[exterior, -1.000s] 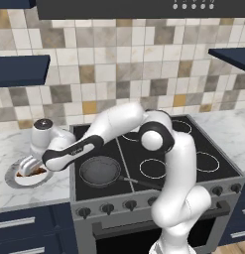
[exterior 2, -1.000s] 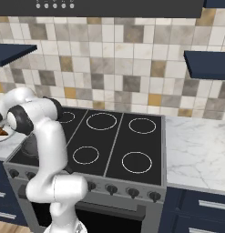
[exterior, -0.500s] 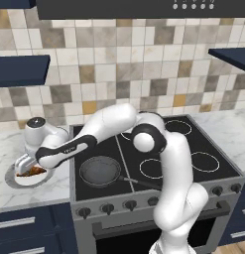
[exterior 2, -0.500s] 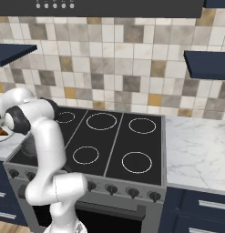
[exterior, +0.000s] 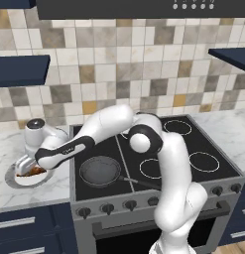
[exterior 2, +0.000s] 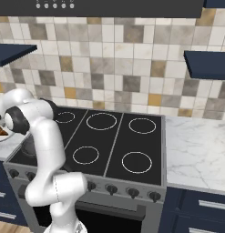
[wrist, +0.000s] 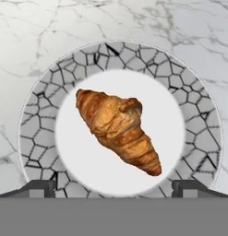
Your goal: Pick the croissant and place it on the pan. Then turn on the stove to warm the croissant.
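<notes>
My fingers (wrist: 113,186) spread wide over a golden-brown croissant (wrist: 117,128), seemingly untouched, on a crackle-rimmed plate (wrist: 189,124); marble bench (wrist: 37,41), tiled wall (exterior: 119,64).

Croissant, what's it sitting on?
The croissant lies on a round plate with a cracked grey rim, on the marble counter. The plate's middle under the pastry is plain white.
</notes>
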